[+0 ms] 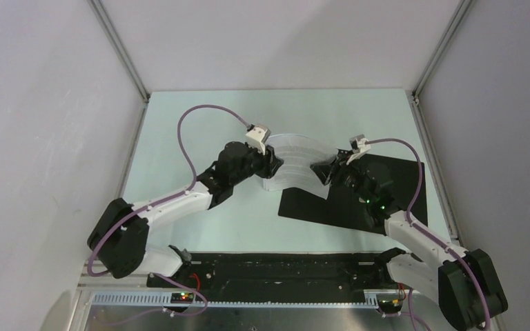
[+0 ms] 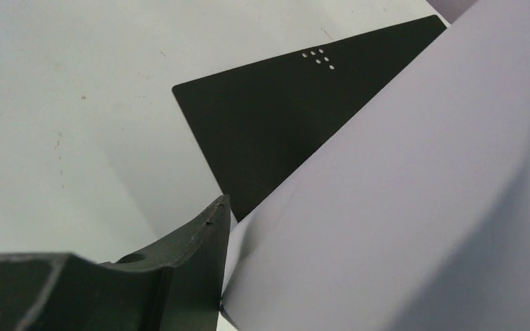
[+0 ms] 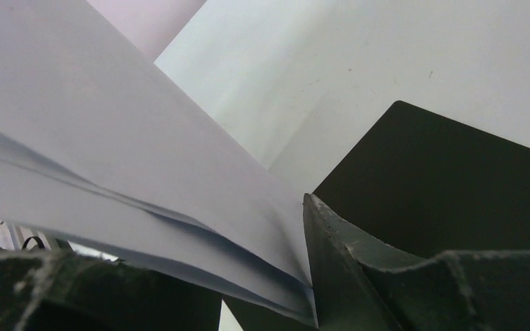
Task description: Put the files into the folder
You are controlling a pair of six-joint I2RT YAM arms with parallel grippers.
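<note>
White walls [image 1: 48,103] boxed in a pale table [image 1: 179,131]. From the top view, the files [image 1: 295,157] hung between the two arms as one arched bundle, clear of the table. The left gripper [image 1: 270,167] held their left edge and the right gripper [image 1: 323,172] their right edge. A two-ended hold like that probably kept the loose sheets together while they were carried. The folder [image 1: 404,181] lay open and flat on the table, black inside up, under and to the right of the right gripper, so the files hovered over its far-left part and were not yet laid in.

At the left wrist only one finger [image 2: 203,238] showed, with the edge of the white sheets [image 2: 421,207] running in right beside it. The second finger was out of sight, so a hold there was a judgement from the raised arch. This view alone showed a cluster of small pale dots on the folder [image 2: 276,124] and a bare corner of it below the paper.

At the right wrist the sheets [image 3: 110,152] passed between both dark fingers [image 3: 331,248], which stood well apart. Only here could the separate layers be seen fanning slightly at the edge, with the folder [image 3: 442,179] lying beneath.
</note>
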